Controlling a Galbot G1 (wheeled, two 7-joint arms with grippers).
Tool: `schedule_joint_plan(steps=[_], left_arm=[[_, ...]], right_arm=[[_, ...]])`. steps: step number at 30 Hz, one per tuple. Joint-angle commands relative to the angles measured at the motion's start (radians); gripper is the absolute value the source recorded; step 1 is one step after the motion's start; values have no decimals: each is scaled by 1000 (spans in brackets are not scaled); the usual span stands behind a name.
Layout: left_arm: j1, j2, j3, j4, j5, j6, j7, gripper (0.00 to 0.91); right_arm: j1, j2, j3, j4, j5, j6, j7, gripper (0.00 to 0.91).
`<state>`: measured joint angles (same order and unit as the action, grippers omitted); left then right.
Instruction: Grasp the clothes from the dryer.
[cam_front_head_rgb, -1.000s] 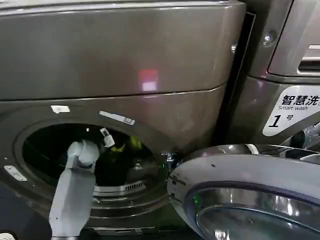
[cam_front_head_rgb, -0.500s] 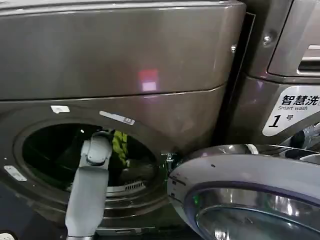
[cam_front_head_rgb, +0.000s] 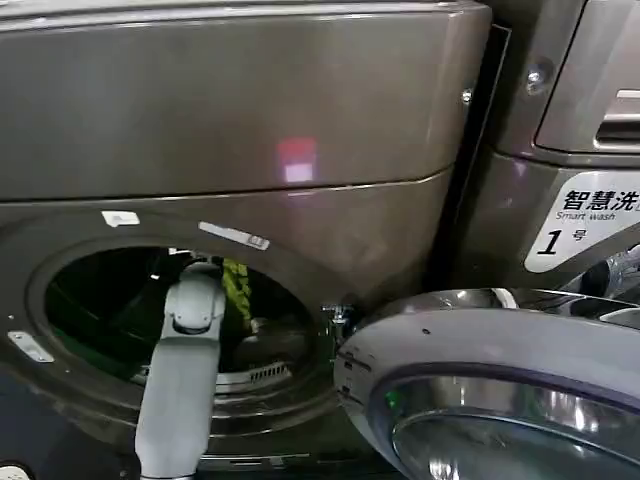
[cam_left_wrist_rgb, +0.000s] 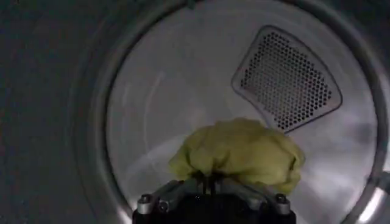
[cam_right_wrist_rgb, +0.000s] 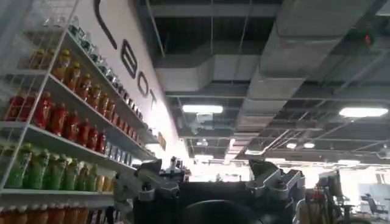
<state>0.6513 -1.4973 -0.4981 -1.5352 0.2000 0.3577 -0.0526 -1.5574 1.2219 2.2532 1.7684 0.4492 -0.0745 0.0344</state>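
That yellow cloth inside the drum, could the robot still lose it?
Possibly. The left gripper holds the clothes only by a bunched edge, so they might slip free. Coming out of the dryer, the hanging fabric or the arm could brush the porthole rim or the open door.

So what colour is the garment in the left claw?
Yellow-green clothes, clearest in the left wrist view.

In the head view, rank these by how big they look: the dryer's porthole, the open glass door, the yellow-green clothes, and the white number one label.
1. Open glass door, though it is cropped and nearest the camera, so its lead is unsure.
2. Porthole of the dryer.
3. White "1" label.
4. Clothes, partly hidden behind the left arm.
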Motion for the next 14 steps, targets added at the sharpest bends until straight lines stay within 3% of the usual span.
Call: schedule_joint_plan(steps=[1,14], left_arm=[[8,-2,-2,-2,-55,3,-38,0],[9,8,-4,-1,-64,-4,-21,0]], right_arm=[[1,-4,8,6,1,-22,8,907],[1,-6,15,5,-3,-27,17,907]])
